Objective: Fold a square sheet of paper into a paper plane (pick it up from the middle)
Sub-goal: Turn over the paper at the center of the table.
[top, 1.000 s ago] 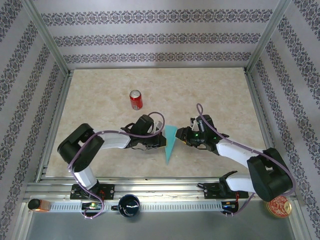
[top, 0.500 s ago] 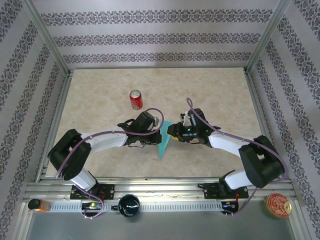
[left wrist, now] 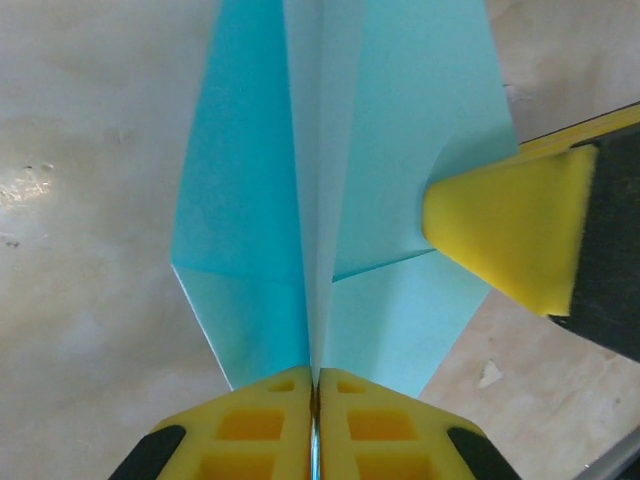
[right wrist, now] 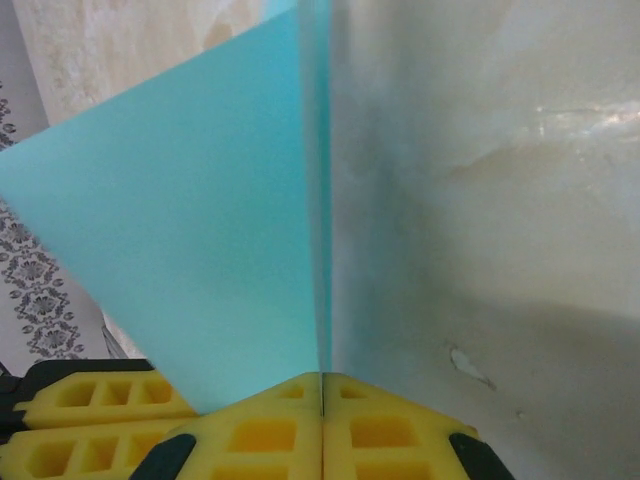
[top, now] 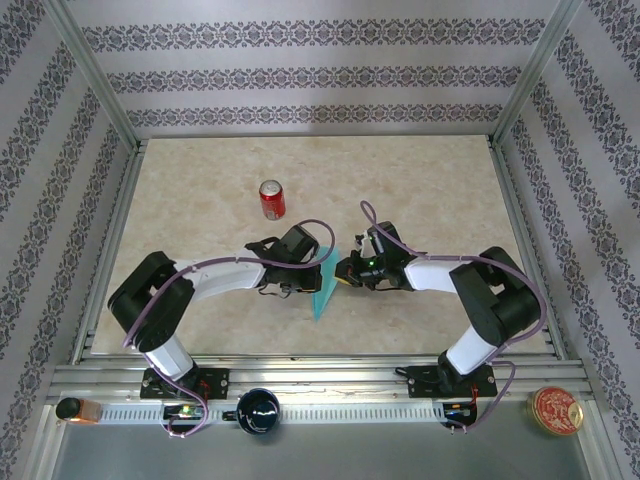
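We see left gripper [left wrist: 314,390] and right gripper [right wrist: 322,390] clamped on the paper plane [left wrist: 255,190]; red can [top: 271,200] lettering unreadable.

The right gripper [top: 345,271] has slid left from the middle right of the frame. Its jaws, apart a second ago, are now closed on the paper plane [top: 322,291]. The plane has shifted a little left toward the frame's centre and seems to stand more on edge, though the top view is too small to be sure. The right arm has swung up from the lower right corner, uncovering the round gold tin [top: 556,410].
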Available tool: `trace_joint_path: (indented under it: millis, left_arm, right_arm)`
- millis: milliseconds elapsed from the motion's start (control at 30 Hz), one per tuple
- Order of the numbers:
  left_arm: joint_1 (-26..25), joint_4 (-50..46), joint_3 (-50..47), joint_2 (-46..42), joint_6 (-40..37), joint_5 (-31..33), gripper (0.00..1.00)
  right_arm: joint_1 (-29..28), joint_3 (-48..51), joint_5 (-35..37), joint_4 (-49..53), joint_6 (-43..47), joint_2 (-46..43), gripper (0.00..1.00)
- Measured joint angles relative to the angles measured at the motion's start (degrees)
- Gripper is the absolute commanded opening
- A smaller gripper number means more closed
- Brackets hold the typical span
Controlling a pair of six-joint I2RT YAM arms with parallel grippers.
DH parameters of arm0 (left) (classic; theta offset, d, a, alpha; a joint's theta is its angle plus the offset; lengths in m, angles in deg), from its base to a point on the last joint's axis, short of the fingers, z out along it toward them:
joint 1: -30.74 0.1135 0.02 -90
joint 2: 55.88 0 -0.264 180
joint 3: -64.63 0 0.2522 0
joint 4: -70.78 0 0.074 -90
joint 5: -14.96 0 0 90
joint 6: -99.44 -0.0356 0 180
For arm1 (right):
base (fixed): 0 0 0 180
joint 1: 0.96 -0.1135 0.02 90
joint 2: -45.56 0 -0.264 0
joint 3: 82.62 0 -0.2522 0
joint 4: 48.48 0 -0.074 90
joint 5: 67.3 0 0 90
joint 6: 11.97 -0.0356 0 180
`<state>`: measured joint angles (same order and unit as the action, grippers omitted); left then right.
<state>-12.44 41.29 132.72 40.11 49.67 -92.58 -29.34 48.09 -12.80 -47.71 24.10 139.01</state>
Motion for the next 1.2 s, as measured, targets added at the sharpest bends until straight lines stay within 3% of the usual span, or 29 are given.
trace_joint_path:
  millis: [167,400,1200]
  left_arm:
    - [0.00,-1.20,1.20,1.75,-0.26,0.00,0.19]
    - [0.00,-1.51,1.70,1.84,-0.39,-0.61,0.20]
    - [-0.35,-2.78,4.90,6.32,-0.83,-1.92,0.18]
  right_arm:
    - [0.00,0.02,0.02,-0.74,0.33,0.96,0.09]
    - [0.00,0.33,0.04,-1.73,0.33,1.66,0.11]
    - [0.00,1.31,0.07,-2.32,0.31,1.86,0.16]
